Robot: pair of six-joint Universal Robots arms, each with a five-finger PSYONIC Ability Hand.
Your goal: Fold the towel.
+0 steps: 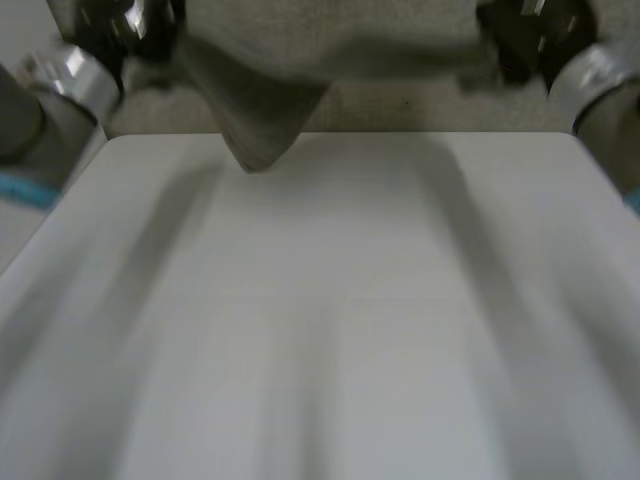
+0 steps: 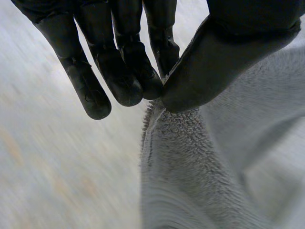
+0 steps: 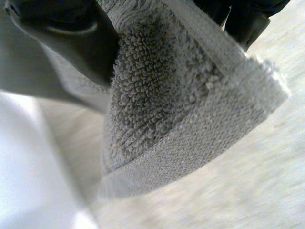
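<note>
A grey terry towel hangs in the air above the white table, stretched between both hands, with a fold drooping to a point near the left side. My left hand pinches a towel edge between its thumb and fingers. My right hand holds a hemmed corner of the towel, the thumb pressing the cloth from one side and the fingers behind it.
Both grey arms with shiny cuffs flank the table's far corners. Beige floor lies beyond the far edge.
</note>
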